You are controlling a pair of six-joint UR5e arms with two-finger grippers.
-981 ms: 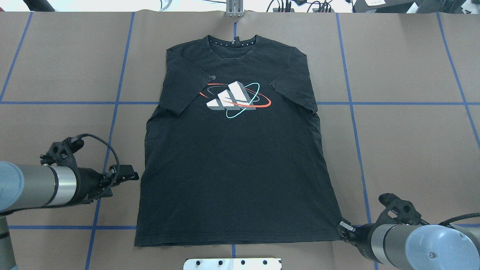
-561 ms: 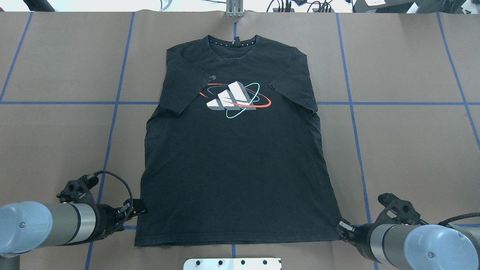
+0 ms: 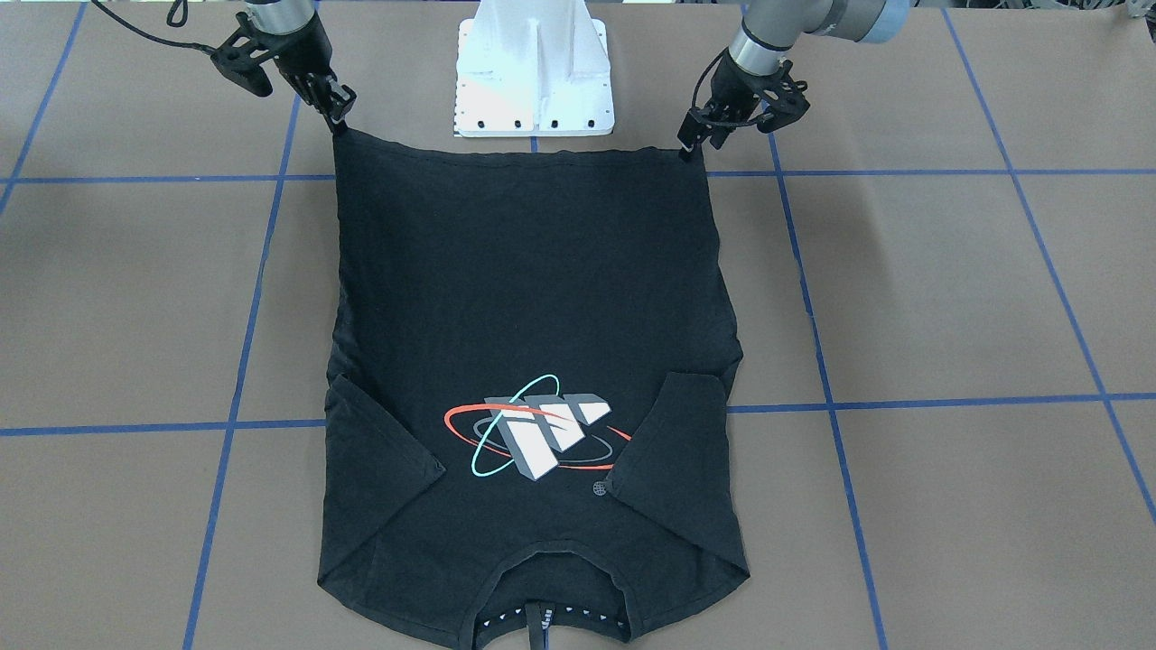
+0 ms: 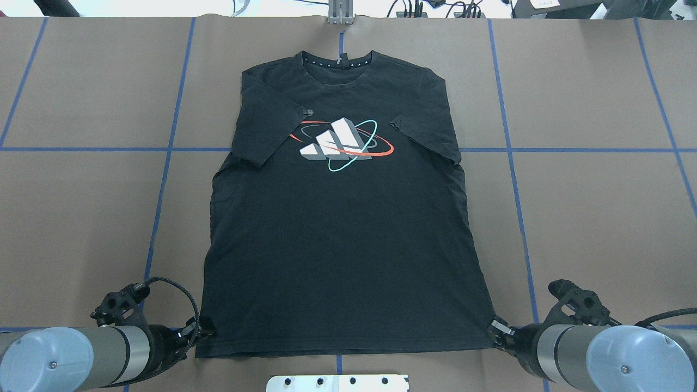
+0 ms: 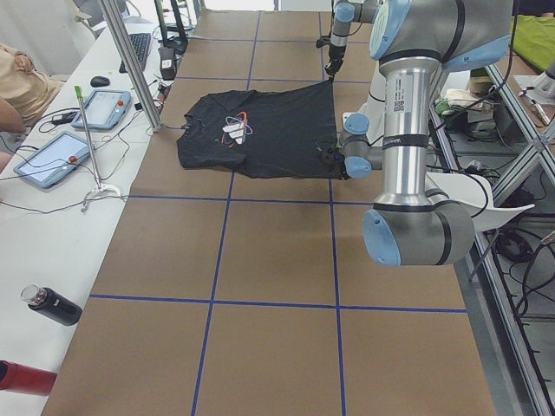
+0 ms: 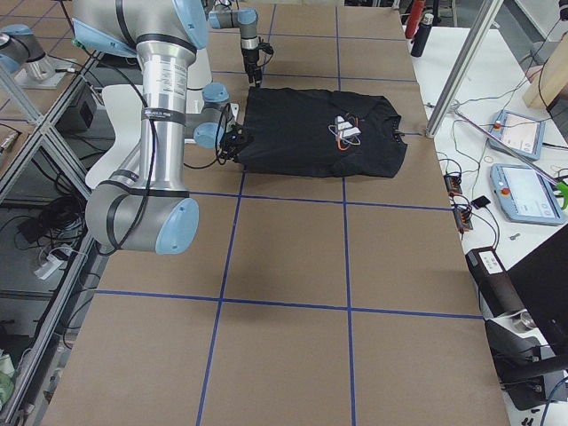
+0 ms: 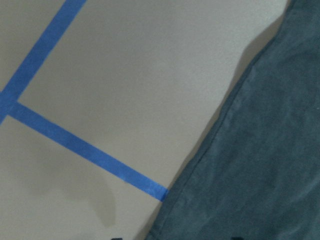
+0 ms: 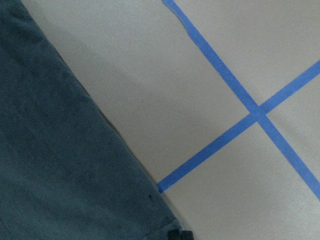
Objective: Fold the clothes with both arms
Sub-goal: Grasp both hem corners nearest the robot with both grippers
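The black T-shirt (image 4: 337, 245) lies flat on the brown table, logo (image 4: 340, 144) up, collar away from the robot and both sleeves folded inward. From the front the T-shirt (image 3: 533, 271) shows its hem nearest the base. My left gripper (image 4: 206, 330) (image 3: 689, 147) is low at the hem's left corner; in its wrist view two tips stand apart over the T-shirt's edge (image 7: 260, 150), so it is open. My right gripper (image 4: 496, 334) (image 3: 341, 122) is shut on the hem's right corner, which rises slightly to it. Its wrist view shows that T-shirt corner (image 8: 60, 150).
The white base plate (image 4: 337, 383) (image 3: 533, 72) sits just behind the hem, between the two arms. Blue tape lines (image 4: 163, 163) grid the brown table. A metal post (image 4: 340, 13) stands beyond the collar. Tablets (image 5: 52, 156) and a person's arm (image 5: 17, 78) are at the far side.
My left arm has swept back toward the robot along the shirt's left side, and its gripper has come down to the hem's left corner. The right arm and the shirt have stayed still.
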